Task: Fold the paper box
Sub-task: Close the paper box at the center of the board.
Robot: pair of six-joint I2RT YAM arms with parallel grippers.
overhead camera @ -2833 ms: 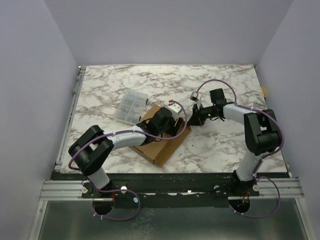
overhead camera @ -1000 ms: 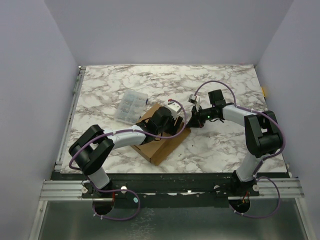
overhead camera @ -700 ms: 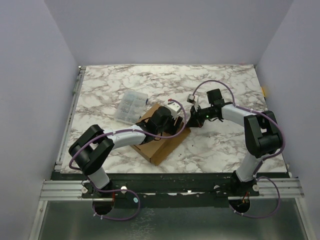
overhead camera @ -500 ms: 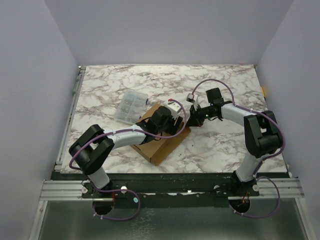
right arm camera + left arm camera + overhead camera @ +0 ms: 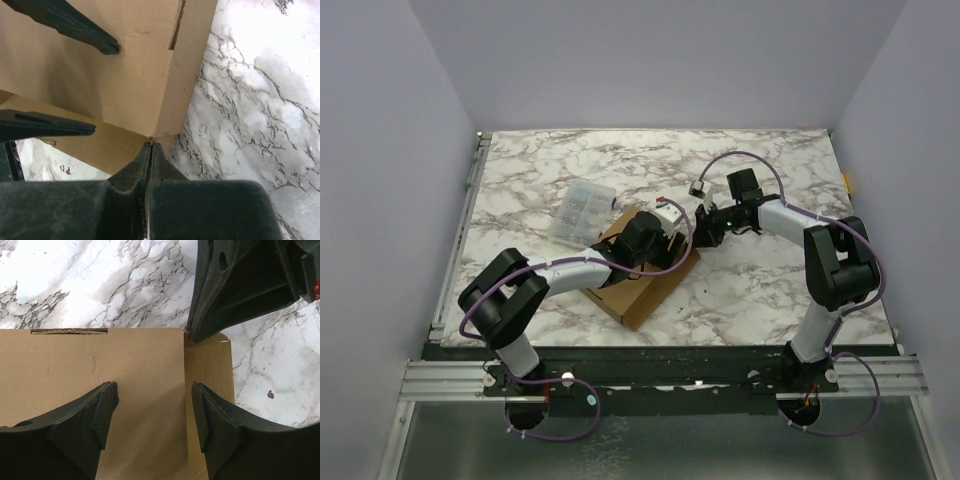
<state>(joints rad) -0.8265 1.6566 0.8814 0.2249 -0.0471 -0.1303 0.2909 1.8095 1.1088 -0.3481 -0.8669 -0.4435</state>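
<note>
The marble table [image 5: 770,290] carries the box [image 5: 642,292], a shallow brown cardboard one set askew near the middle, closer to the left arm. A clear case [image 5: 582,212] lies just beyond the box's far-left corner. The left gripper [image 5: 152,395] rests a fingertip on the box top, its jaws spread wide and holding nothing. The right gripper [image 5: 150,146] has its jaws pressed together, tips at the box's right corner by a side flap. Whether cardboard is nipped between them cannot be told.
</note>
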